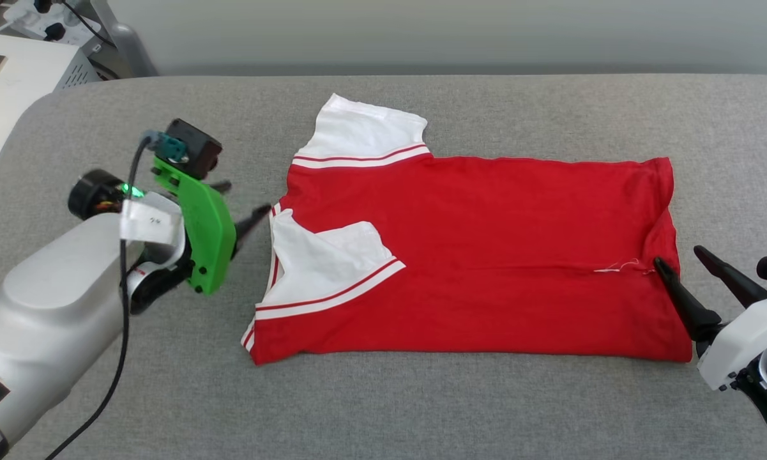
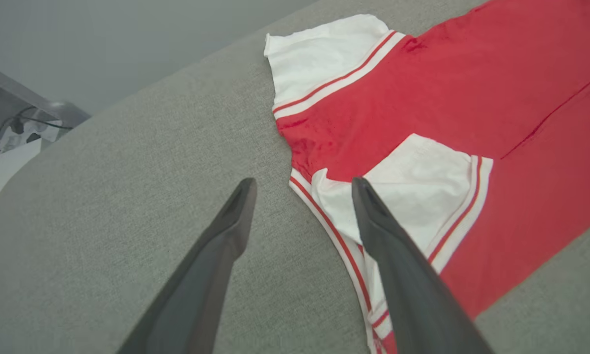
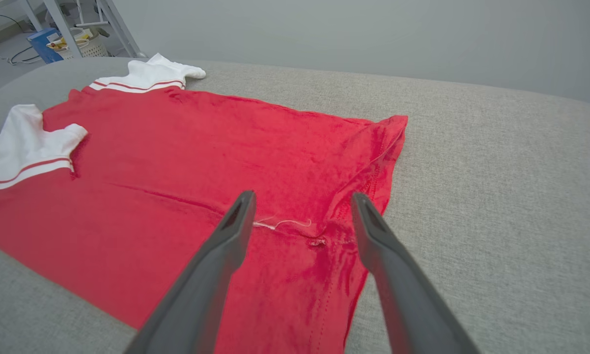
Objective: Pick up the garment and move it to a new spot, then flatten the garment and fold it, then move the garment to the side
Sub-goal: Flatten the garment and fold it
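The garment (image 1: pixel 485 255) lies flat in the middle of the grey worktop (image 1: pixel 421 409), apparently folded once lengthwise (one white sleeve (image 1: pixel 326 262) on top). The left gripper (image 1: pixel 249 197) and right gripper (image 1: pixel 677 255) flank its ends, jaws spread, empty; more folding and moving aside likely remain.

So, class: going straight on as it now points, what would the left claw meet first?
Probably the garment: the open left claw points at its neck edge, by the folded-in white sleeve. Depth is unclear; it might graze the grey surface first.
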Controlling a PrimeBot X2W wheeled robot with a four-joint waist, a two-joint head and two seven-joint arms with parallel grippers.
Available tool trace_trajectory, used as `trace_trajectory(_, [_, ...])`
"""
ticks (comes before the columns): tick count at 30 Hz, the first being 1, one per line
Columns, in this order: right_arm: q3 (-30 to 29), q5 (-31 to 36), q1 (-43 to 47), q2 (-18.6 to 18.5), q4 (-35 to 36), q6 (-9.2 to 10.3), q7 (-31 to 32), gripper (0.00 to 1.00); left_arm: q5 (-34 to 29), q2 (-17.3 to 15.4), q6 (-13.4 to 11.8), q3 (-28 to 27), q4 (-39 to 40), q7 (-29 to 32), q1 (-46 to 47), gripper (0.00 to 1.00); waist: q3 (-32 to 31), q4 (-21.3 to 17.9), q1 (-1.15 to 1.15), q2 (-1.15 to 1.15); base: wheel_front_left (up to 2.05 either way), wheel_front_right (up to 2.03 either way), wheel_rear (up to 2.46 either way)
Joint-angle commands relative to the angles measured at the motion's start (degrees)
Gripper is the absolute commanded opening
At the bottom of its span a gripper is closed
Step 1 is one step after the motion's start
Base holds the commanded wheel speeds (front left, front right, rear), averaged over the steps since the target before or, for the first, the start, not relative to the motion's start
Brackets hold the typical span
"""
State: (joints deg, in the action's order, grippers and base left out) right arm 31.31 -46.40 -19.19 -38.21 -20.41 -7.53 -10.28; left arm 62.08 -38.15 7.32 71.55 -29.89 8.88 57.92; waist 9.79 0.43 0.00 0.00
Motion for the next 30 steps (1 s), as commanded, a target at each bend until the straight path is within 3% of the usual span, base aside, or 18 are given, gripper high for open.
trace_trajectory(1, [-0.7,0.8,1.1,0.3,0.5,0.04,0.4,1.0,2.4,-0.5,0.2,0.5,1.3,4.2,0.7,1.0,-0.4,0.2,0.0,0.0,0.0,0.0,0.0])
trace_trajectory(6, [-2.2,2.0,2.1,1.3,1.4,0.04,1.5,1.0,10.3,-1.1,0.2,1.0,5.3,16.1,0.2,1.0,-0.8,0.1,0.0,0.0,0.0,0.0,0.0])
trace_trajectory(13, [-3.5,3.0,3.0,2.5,2.6,0.04,2.9,1.0,11.7,-0.6,0.2,1.6,5.2,25.5,-2.7,1.0,-0.7,-0.5,0.0,0.0,0.0,0.0,0.0])
trace_trajectory(30, [-4.4,3.9,2.1,4.0,4.0,0.04,4.5,1.0,10.7,5.4,0.2,1.7,-4.8,25.7,-12.3,1.0,2.2,-2.4,0.0,0.0,0.0,0.0,0.0])
